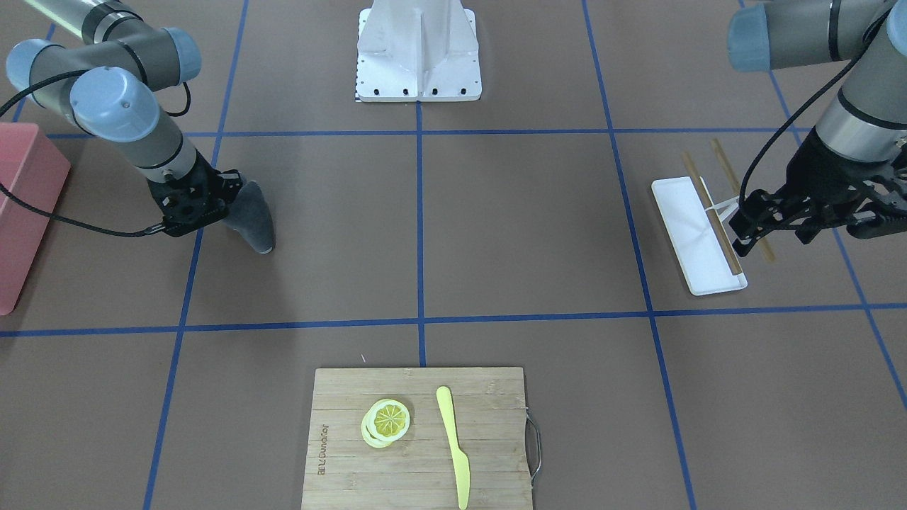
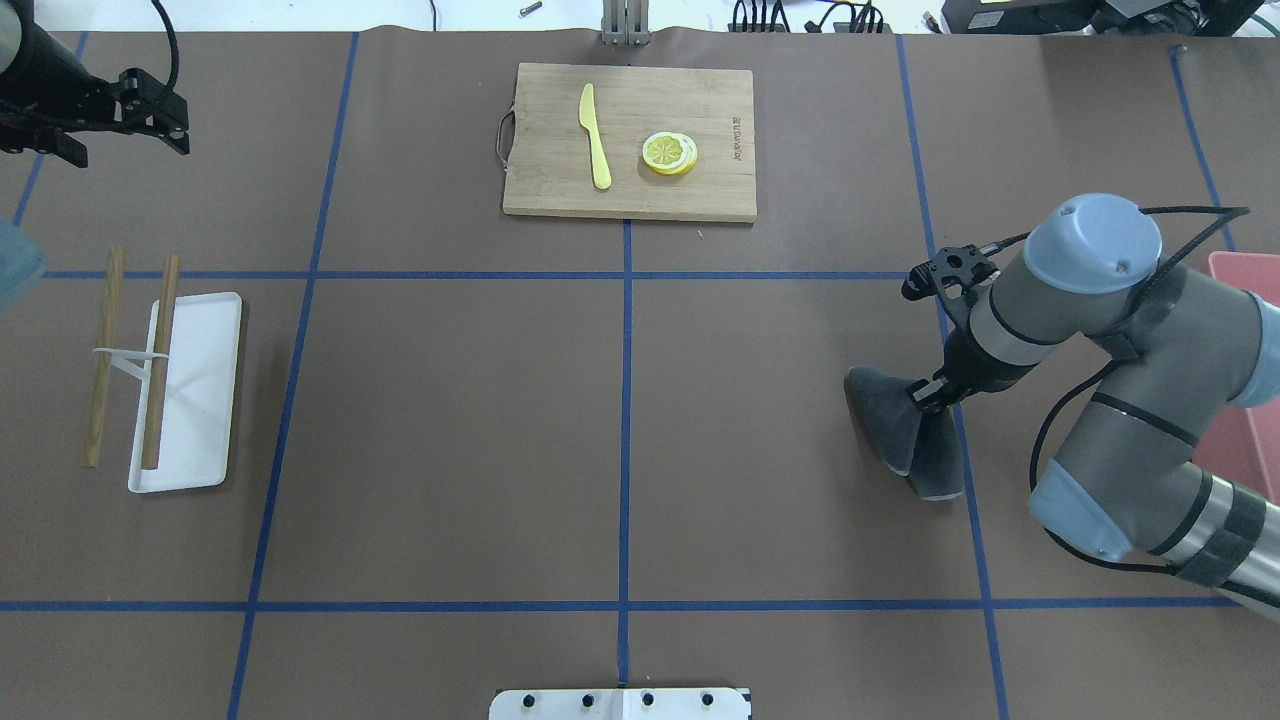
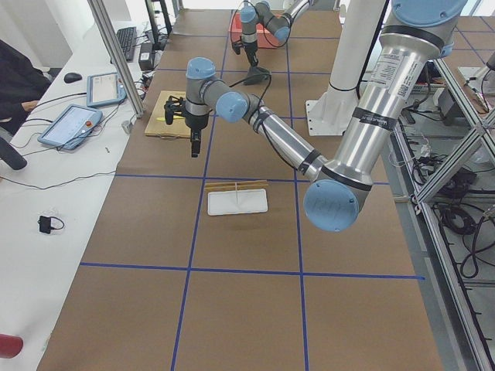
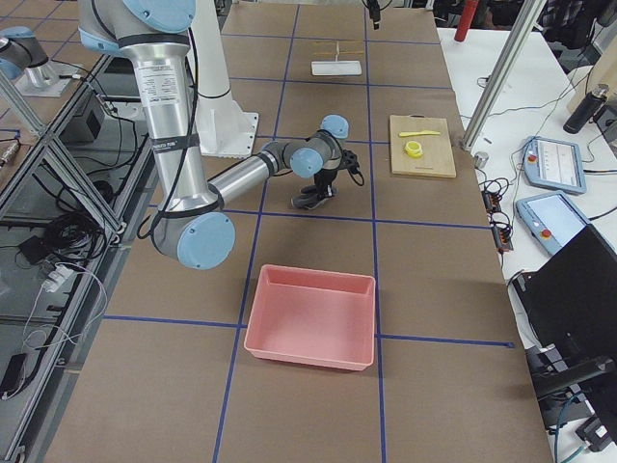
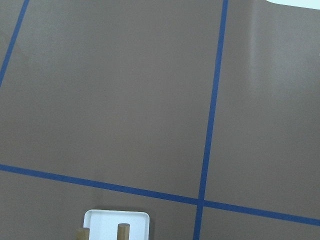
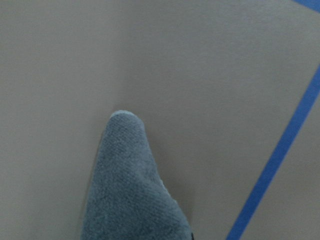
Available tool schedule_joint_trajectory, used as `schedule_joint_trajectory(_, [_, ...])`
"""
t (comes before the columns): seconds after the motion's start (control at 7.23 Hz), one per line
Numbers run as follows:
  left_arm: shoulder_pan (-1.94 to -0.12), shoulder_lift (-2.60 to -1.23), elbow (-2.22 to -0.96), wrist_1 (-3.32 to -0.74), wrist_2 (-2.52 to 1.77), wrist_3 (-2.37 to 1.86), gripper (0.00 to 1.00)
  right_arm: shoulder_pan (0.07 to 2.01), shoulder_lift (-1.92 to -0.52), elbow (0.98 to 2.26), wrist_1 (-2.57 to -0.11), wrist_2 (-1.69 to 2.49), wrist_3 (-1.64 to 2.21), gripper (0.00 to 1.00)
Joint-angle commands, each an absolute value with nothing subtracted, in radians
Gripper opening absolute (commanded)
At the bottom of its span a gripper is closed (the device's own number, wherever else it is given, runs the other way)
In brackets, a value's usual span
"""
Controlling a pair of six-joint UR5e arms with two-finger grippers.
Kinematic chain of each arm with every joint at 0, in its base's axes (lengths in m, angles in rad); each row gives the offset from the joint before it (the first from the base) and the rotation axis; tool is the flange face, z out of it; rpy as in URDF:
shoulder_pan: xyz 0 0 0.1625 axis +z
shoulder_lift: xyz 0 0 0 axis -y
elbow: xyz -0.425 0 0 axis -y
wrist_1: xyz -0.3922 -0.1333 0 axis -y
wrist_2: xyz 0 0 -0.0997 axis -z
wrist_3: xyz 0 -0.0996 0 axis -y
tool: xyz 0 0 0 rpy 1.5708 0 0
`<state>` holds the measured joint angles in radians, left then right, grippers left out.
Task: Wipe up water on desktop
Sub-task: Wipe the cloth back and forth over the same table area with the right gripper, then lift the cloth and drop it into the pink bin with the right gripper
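Observation:
The desktop (image 2: 450,400) is a matte brown tabletop with blue tape lines; I can make out no water on it. My right gripper (image 2: 928,392) is shut on a grey cloth (image 2: 905,430) that hangs down from it on the robot's right side. The cloth also shows in the front view (image 1: 251,216) beside that gripper (image 1: 205,212) and in the right wrist view (image 6: 130,190). Its lower end is at or just above the desktop; I cannot tell which. My left gripper (image 2: 172,118) is open and empty, raised at the far left in the top view and at the right in the front view (image 1: 740,223).
A bamboo cutting board (image 2: 560,190) with lemon slices (image 2: 670,153) and a yellow knife (image 2: 595,135) lies at the far middle. A white tray (image 2: 205,400) with two wooden chopsticks (image 2: 160,360) lies at the left. A pink bin (image 2: 1240,420) stands at the right edge.

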<state>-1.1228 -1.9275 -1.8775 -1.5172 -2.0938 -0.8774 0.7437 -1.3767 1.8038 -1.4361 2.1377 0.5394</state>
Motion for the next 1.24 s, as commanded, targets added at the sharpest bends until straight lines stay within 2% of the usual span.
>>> schedule_joint_trajectory(0.0, [-1.123,-1.927,-1.878,-1.516,-2.094,-0.877,0.98,0.857,-1.391,1.74,-1.439,2.184,0.401,0.0])
schedule_joint_trajectory(0.41, [-1.123,-1.922,-1.878,-1.516,-2.095,-0.877,0.98,0.974,-1.381,1.724,-1.43,2.256,0.351,0.0])
schedule_joint_trajectory(0.83, [-1.123,-1.921,-1.878,-1.516,-2.097,-0.877,0.98,1.228,-1.393,1.825,-1.437,2.502,0.354,0.0])
schedule_joint_trajectory(1.11, [-1.123,-1.919,-1.878,-1.516,-2.097,-0.877,0.98,1.38,-1.509,1.889,-1.437,2.569,0.353,0.0])
